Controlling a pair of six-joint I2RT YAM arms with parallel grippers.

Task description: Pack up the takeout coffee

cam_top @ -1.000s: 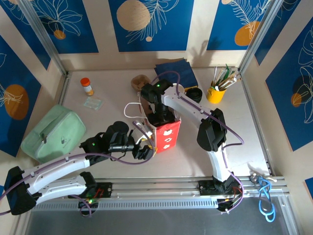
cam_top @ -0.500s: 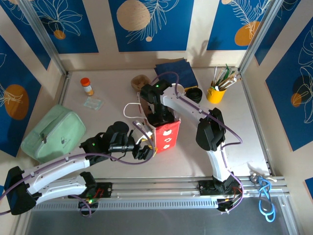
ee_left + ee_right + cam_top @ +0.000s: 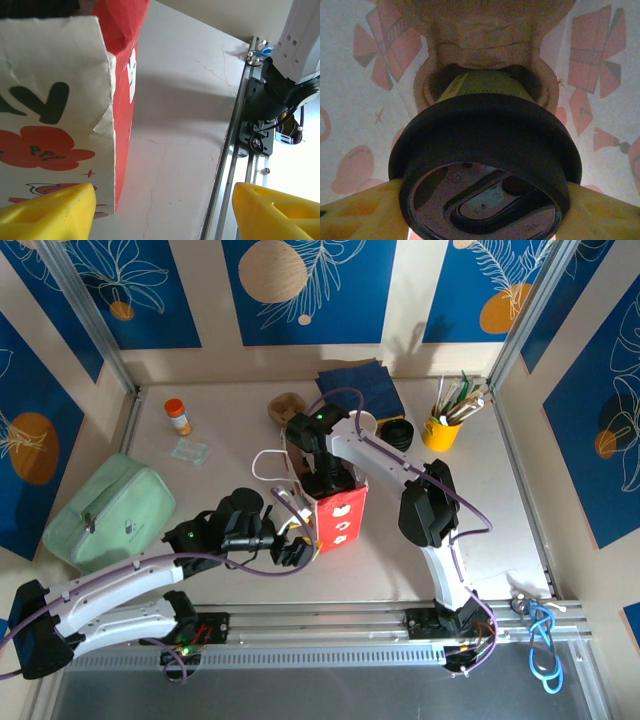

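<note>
The takeout coffee (image 3: pixel 485 165) fills the right wrist view: a black lid facing the camera, with a greenish side (image 3: pixel 480 82) behind it. It hangs inside the red and white paper bag (image 3: pixel 345 515), whose printed walls surround it. My right gripper (image 3: pixel 482 212) is shut on the cup, one yellow finger (image 3: pixel 360 210) pressed on each flank of the lid. From above, the right gripper (image 3: pixel 325 480) reaches down into the bag's open top. My left gripper (image 3: pixel 293 545) stands open beside the bag's near-left corner. One of its fingers (image 3: pixel 50 210) is close to the bag's white wall (image 3: pixel 50 100).
A green pouch (image 3: pixel 110 510) lies at the left, with an orange-capped bottle (image 3: pixel 178 417) and a small clear packet (image 3: pixel 188 451) behind it. Navy napkins (image 3: pixel 360 385), black lids (image 3: pixel 397 432) and a yellow cup of utensils (image 3: pixel 442 428) stand at the back. The front rail (image 3: pixel 240 125) runs near the left gripper.
The right arm's elbow has shifted a little to the left. Both grippers and the bag keep their places.
</note>
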